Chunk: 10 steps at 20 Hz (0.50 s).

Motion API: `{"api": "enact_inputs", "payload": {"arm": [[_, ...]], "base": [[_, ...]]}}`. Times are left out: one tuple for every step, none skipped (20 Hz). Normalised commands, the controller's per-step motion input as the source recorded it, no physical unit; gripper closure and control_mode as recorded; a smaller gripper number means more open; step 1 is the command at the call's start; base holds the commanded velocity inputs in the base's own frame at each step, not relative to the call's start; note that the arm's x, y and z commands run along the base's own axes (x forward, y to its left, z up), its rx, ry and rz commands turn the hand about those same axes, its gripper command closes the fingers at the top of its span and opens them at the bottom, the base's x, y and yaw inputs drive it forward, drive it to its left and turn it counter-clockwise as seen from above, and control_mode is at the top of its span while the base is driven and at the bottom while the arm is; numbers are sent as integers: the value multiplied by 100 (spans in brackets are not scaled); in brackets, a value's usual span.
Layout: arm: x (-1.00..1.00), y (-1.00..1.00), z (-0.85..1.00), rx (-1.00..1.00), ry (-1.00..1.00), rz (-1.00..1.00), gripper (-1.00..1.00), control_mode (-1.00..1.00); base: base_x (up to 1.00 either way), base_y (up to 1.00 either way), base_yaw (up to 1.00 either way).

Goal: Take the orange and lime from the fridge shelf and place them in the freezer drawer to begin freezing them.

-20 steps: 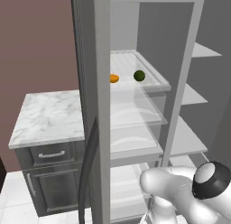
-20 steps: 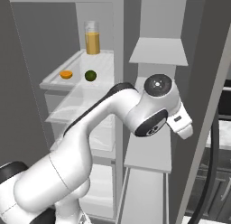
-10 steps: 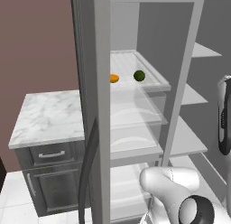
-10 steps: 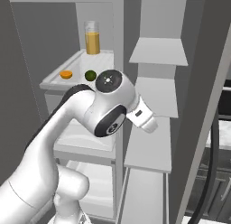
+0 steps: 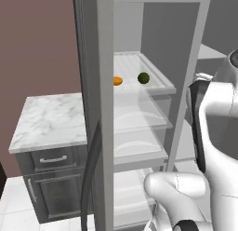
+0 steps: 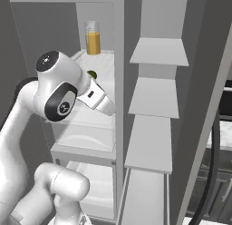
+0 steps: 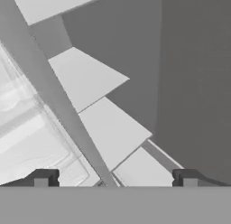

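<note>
Small round bright-orange fruit [image 5: 118, 80]: its left side was hidden behind the grey fridge door edge [image 5: 104, 109] in the left base view.
Small round dark-green lime [image 6: 92, 74]: only its top showed above the white arm in the right base view.
Wide ridged white fridge shelf [image 6: 106, 61]: its front and left part were covered by the arm in the right base view.
Claw [image 7: 115, 179]: only the two dark tips rose at the bottom of the hand view, set wide apart.
Marble-topped surface [image 5: 51, 120]: its right end was hidden behind the fridge door.
</note>
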Motion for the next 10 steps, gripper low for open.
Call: {"api": "enact_inputs", "payload": {"arm": [[0, 100, 33, -6, 14, 5, -100, -100], [0, 100, 29, -6, 15, 5, -100, -100], [3, 100, 25, -5, 15, 6, -100, -100], [7, 100, 24, -4, 14, 7, -100, -100], [7, 100, 20, -3, 14, 9, -100, -100], [11, 100, 14, -2, 13, 10, -100, -100], [31, 100, 0, 0, 9, 10, -100, -100], [36, 100, 0, 0, 7, 10, -100, -100], [53, 99, 0, 0, 7, 11, -100, -100], [71, 72, 0, 4, 7, 12, -100, -100]], "base": [[0, 0, 0], [0, 0, 0], [0, 0, 0], [0, 0, 0], [0, 0, 0], [0, 0, 0], [0, 0, 0], [0, 0, 0], [0, 0, 0], [0, 0, 0]]}}
